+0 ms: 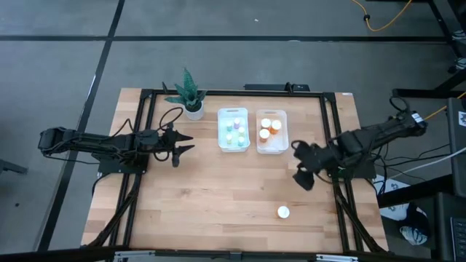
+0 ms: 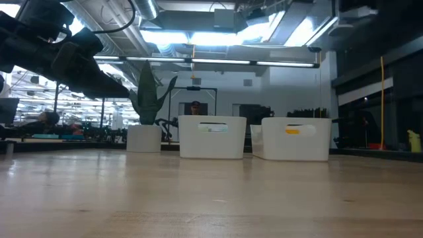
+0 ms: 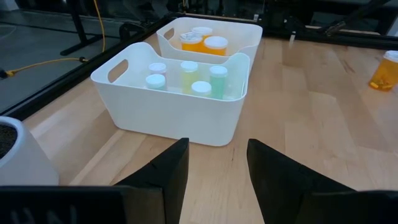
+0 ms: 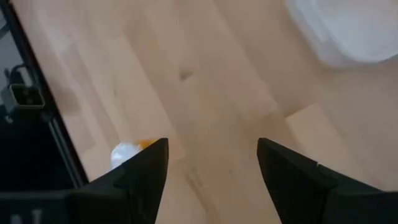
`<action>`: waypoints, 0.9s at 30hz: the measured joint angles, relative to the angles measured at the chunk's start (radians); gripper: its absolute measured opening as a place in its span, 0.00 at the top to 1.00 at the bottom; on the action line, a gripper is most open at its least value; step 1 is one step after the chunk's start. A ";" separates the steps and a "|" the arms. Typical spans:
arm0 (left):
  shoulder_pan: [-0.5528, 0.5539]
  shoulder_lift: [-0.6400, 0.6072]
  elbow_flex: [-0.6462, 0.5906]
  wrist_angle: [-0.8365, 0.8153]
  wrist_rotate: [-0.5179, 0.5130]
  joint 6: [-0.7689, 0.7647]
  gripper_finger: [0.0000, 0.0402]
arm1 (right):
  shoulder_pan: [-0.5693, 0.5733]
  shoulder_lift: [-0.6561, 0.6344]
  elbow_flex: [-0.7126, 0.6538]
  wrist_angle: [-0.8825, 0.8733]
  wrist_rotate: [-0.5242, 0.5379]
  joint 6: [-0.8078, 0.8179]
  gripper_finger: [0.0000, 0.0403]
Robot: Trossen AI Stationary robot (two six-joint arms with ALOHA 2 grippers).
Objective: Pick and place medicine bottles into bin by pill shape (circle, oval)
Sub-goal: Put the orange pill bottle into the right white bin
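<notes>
Small pale bottles (image 1: pixel 233 131) binned, amber bottles (image 1: pixel 270 128) binned, one amber bottle (image 1: pixel 283 212) loose on table

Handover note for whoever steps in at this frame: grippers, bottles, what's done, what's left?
Left gripper: open, empty, beside the plant, facing the left bin.
Right gripper: open, empty, near the right bin.
Done: pale bottles stand in the left bin; three amber bottles in the right bin.
Left: one amber bottle remains alone on the table, near its front edge on the right arm's side. Pill shapes cannot be seen.
</notes>
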 joint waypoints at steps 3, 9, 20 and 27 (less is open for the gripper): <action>0.000 0.000 0.000 0.000 0.000 0.000 0.61 | 0.106 0.021 0.000 0.000 0.029 0.076 0.39; 0.000 0.000 0.000 0.000 0.000 0.000 0.61 | 0.299 0.091 0.000 0.004 0.039 0.262 0.39; 0.000 0.000 0.000 0.000 0.000 0.000 0.61 | 0.561 0.285 0.000 0.040 0.094 0.559 0.39; 0.000 0.000 0.000 0.000 0.000 0.000 0.61 | 0.625 0.449 0.000 0.167 0.090 0.607 0.45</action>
